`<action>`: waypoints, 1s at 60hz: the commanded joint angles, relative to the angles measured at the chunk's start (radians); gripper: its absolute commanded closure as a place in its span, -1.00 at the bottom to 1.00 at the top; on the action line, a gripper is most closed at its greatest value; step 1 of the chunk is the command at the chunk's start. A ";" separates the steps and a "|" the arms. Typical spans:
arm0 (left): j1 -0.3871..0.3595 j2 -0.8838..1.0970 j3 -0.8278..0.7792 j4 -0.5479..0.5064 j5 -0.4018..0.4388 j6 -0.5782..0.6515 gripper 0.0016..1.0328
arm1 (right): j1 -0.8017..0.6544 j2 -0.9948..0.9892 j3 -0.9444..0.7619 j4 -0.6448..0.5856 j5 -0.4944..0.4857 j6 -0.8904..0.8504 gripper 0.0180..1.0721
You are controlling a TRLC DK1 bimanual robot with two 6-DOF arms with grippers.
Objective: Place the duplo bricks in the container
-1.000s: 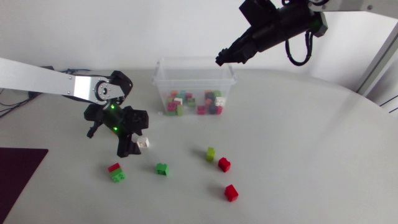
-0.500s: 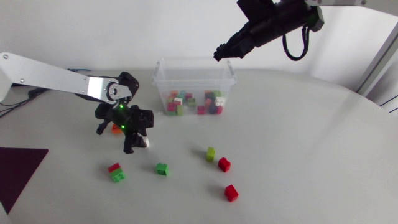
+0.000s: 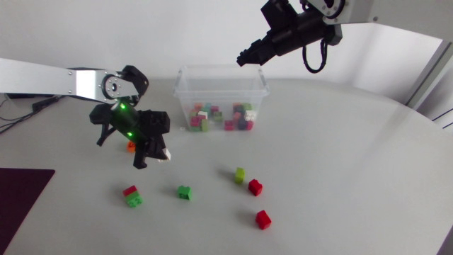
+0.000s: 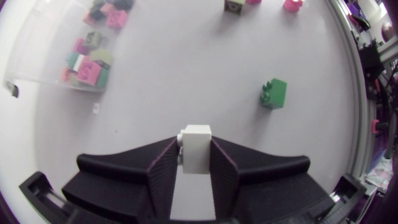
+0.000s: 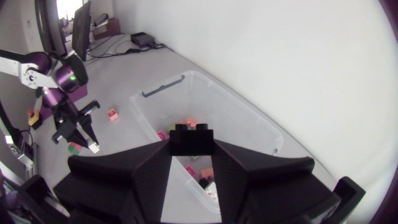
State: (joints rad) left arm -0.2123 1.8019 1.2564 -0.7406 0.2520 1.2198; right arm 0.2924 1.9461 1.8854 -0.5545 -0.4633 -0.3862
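My left gripper [image 3: 154, 157] hangs just above the table left of centre, shut on a small white brick [image 4: 196, 144] that sits upright between its fingers. The clear container [image 3: 185, 91] stands at the back with several coloured bricks inside. Above its far rim my right gripper [image 3: 245, 59] is shut on a dark brick [image 5: 193, 137]. Loose on the table lie a red-on-green pair [image 3: 131, 196], a green brick [image 3: 184, 192], an olive brick [image 3: 240, 174], two red bricks [image 3: 255, 187] [image 3: 262, 219] and an orange brick [image 3: 131, 146] behind the left gripper.
A dark mat [image 3: 18, 195] lies at the table's front left corner. The table's right third is bare white surface. In the left wrist view the green brick [image 4: 273, 93] lies ahead of the fingers, to one side.
My left gripper has shut on the white brick and raised it slightly. The right arm has drifted a little to the left and up over the container.
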 commanded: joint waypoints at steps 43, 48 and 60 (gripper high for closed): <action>-0.052 -0.182 0.161 0.461 0.124 -0.816 0.79 | 0.042 0.128 -0.048 0.229 0.167 0.161 -0.90; -0.070 -0.157 0.166 0.529 0.076 -0.868 0.78 | 0.040 0.065 -0.098 0.228 0.167 0.165 -0.90; -0.090 -0.058 0.229 0.610 -0.002 -0.956 0.77 | 0.033 -0.130 -0.287 0.220 0.167 0.162 -0.90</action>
State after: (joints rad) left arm -0.2924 1.6882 1.4315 -0.1539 0.2707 0.3210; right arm 0.3321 1.9064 1.6791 -0.3355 -0.3008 -0.2420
